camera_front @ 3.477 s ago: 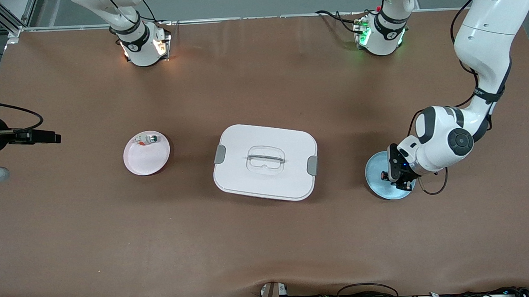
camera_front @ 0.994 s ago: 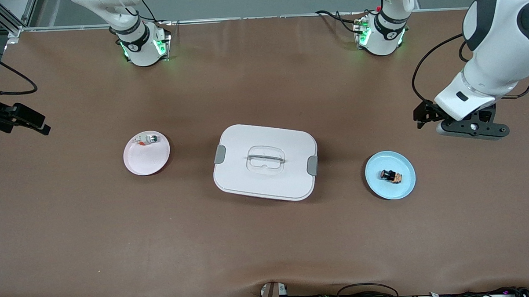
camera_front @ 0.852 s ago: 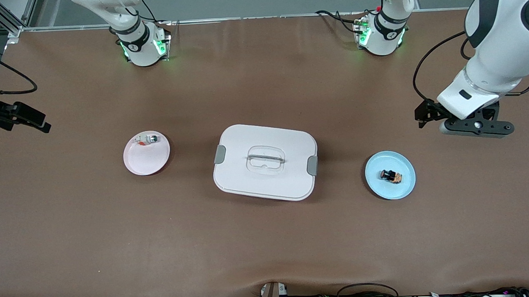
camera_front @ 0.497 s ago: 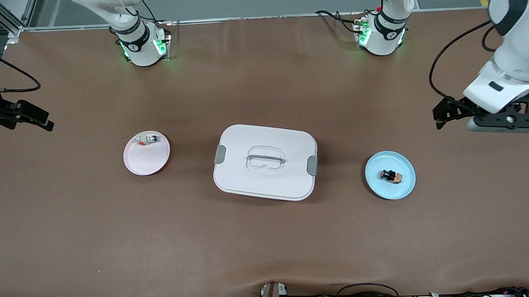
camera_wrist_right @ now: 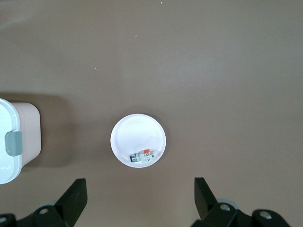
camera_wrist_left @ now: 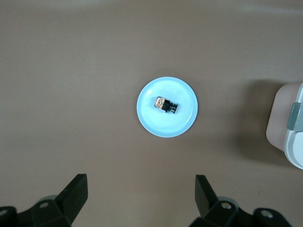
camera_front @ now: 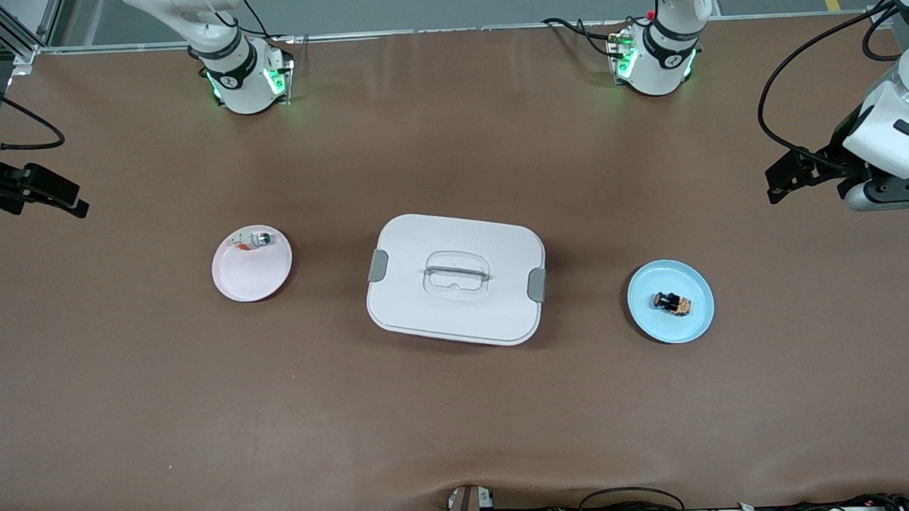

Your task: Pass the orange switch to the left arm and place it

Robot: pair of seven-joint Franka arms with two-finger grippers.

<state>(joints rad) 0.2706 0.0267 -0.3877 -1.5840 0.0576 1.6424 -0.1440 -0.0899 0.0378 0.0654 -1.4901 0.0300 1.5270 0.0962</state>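
Brown table [camera_front: 460,406]: matte brown sheet over the whole work surface, both arm bases standing along its edge farthest from the front camera.
White arms: the left arm [camera_front: 899,111] reaches out over its own end of the table; of the right arm only its base [camera_front: 240,74] end and its dark gripper at the view's edge show in the front view.
White box [camera_front: 456,280]: rounded-rectangular container in the middle of the table, lid on, grey clasps on its two short sides, clear recessed handle in the lid; it stands between the two plates.
Pink plate [camera_front: 251,263]: round, near the box toward the right arm's end, well apart from it.
Blue plate [camera_front: 670,302]: round, near the box toward the left arm's end, a little nearer to the front camera than the pink plate.
Left gripper [camera_wrist_left: 142,196]: up in the air over bare table at the left arm's end, fingers spread wide, holding nothing.
Right gripper [camera_wrist_right: 140,196]: up over bare table at the right arm's end, fingers spread wide, nothing between them.
Whitish switch [camera_front: 256,240]: lies on its side on the pink plate, close to the rim farthest from the front camera.
Orange switch [camera_front: 672,303]: lies on its side about mid-plate on the blue plate, released, touched by neither gripper.
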